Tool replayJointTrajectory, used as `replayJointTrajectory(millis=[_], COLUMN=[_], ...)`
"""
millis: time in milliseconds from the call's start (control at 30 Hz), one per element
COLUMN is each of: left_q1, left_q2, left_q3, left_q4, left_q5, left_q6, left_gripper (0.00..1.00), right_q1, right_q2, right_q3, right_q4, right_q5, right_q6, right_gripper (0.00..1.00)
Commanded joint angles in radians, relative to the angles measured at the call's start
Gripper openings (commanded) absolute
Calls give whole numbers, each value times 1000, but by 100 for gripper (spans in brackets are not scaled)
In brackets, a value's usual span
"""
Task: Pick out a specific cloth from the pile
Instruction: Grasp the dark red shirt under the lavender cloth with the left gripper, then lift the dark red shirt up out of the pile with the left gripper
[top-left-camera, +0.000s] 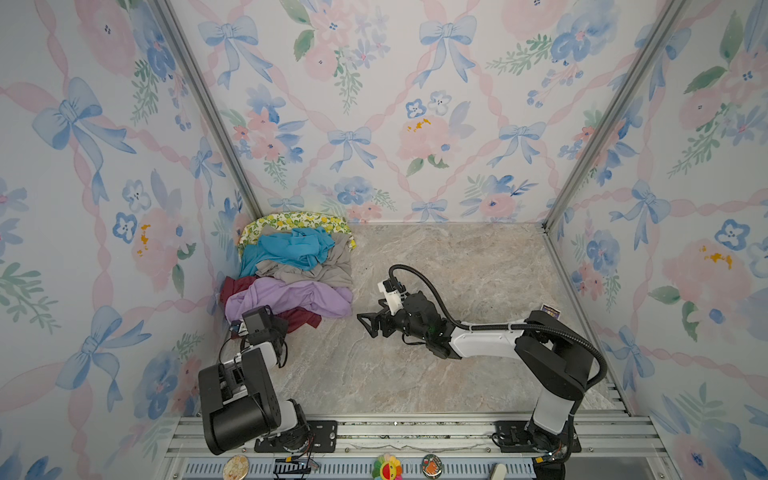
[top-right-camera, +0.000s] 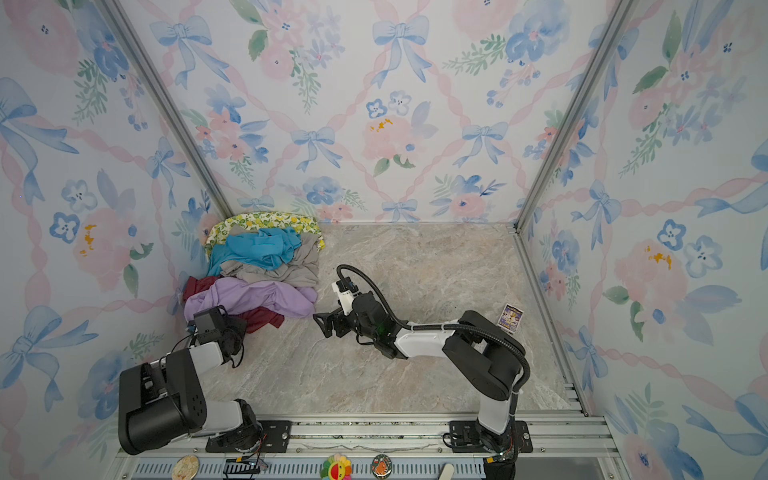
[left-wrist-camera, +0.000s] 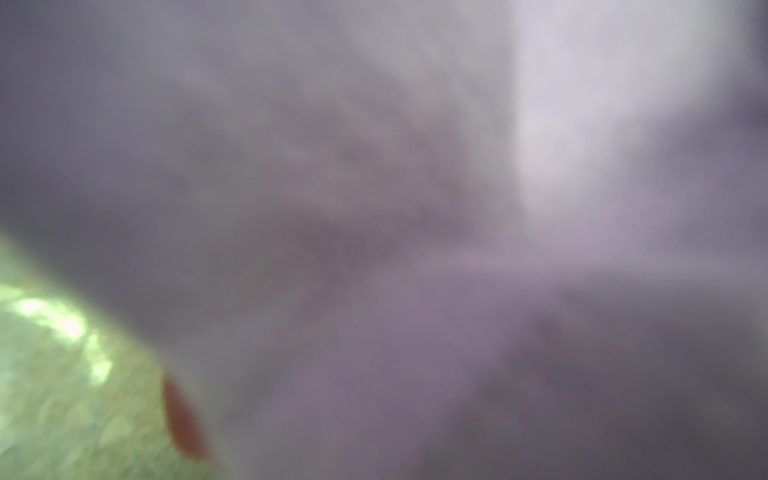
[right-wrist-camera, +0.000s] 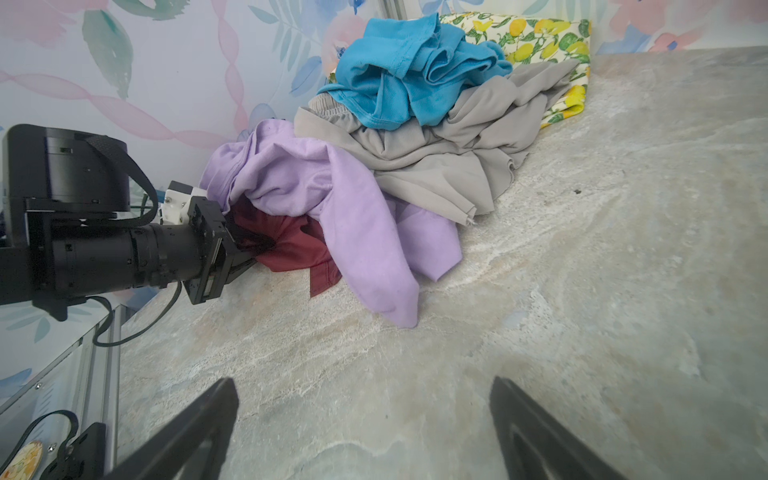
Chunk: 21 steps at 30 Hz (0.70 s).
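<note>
The maroon cloth (right-wrist-camera: 297, 245) lay at the near left edge of the pile (top-left-camera: 299, 266), mostly buried under the lavender cloth (right-wrist-camera: 332, 195), with only a dark red fold showing on the marble tabletop (right-wrist-camera: 582, 291) and another scrap by the left wall. You had the left gripper (right-wrist-camera: 259, 247) pushed into that near fold with its jaws pressed together, pinching the maroon cloth as far as the right wrist view showed; the left wrist view was only blur. I judged the fabric soft, light and a little slick, so it would likely slide free but drag the lavender cloth along. A bunched fold near the exposed edge looked like your best hold. Farther back sat the grey cloth (right-wrist-camera: 457, 158), the teal cloth (right-wrist-camera: 407, 70) and the lemon-print cloth (right-wrist-camera: 548, 37). Your right gripper (right-wrist-camera: 365, 419) hovered spread wide over bare table, just right of the pile and holding nothing.
</note>
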Motion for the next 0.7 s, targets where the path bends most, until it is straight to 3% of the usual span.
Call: replayJointTrajectory(millis=[0,367,667], left_q1=[-2,-42,-51], left_q2=[-16,-385,-451], left_q3=[-36,148,465], left_q4=[-123,-377,-487], left_q5=[16,-94,-80], left_q6=[6,74,123], left_gripper=[0,0,0], right_q1=[1,-16,-32], right_q2=[5,-36,-94], right_q3=[-18,19,80], right_q4=[28,-42,-128], right_q5=[3,9,14], right_q6=[10,31,32], right_gripper=[97,97,97])
